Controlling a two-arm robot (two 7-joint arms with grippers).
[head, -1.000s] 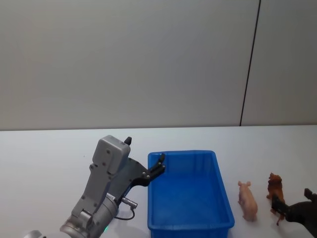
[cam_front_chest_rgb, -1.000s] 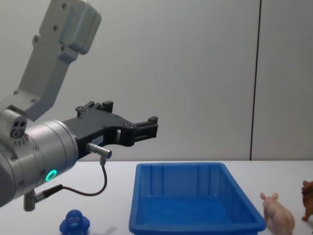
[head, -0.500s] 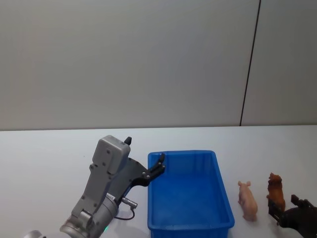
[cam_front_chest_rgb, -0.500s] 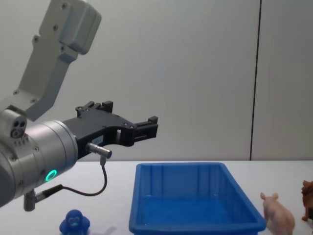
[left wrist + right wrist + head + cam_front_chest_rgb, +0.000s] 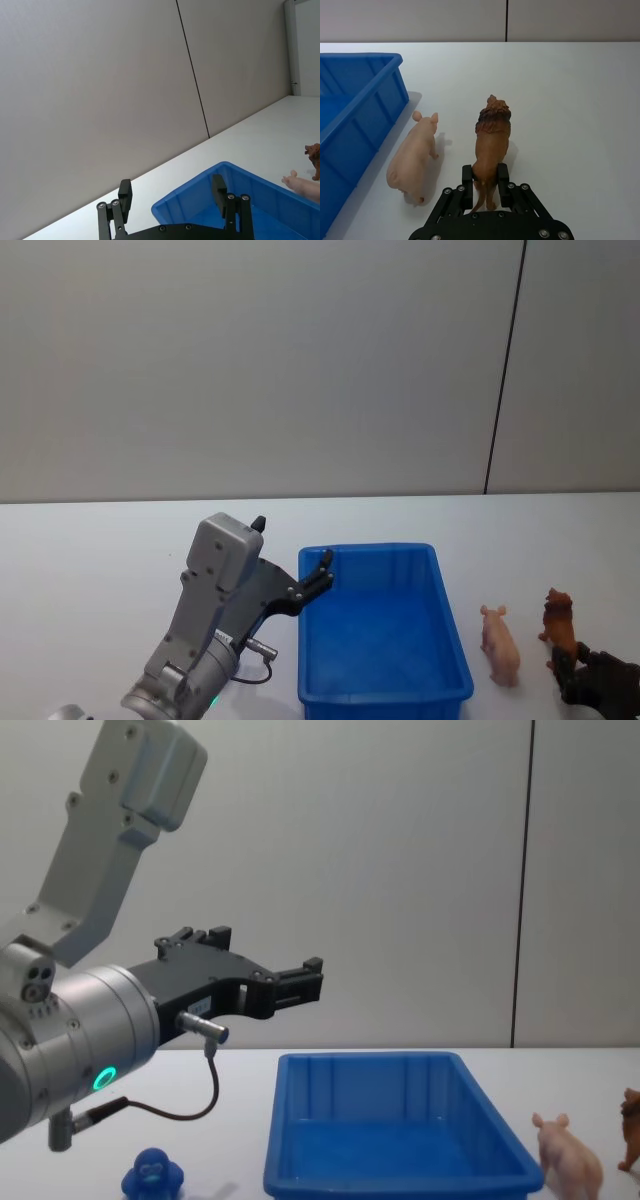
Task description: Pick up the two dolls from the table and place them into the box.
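Observation:
A brown lion doll [image 5: 490,135] stands on the white table, right of a pink pig doll [image 5: 415,157]; both are right of the blue box [image 5: 365,100]. My right gripper [image 5: 485,182] is shut on the lion's hindquarters, one finger on each flank. From the head view the lion [image 5: 557,618] and pig [image 5: 499,645] sit beside the box [image 5: 368,548], with the right gripper [image 5: 572,672] at the lower right. My left gripper [image 5: 265,950] hangs open and empty above the box's left rim. A small blue doll [image 5: 152,1175] sits on the table left of the box [image 5: 400,1185].
The box interior holds nothing. A grey wall with a dark vertical seam [image 5: 505,370] stands behind the table. Bare white tabletop [image 5: 570,100] stretches to the right of the lion and behind the box.
My right gripper has sunk lower at the lion's rear, its fingers now flanking the hindquarters. The left arm, the box, the pig and the blue doll have not moved.

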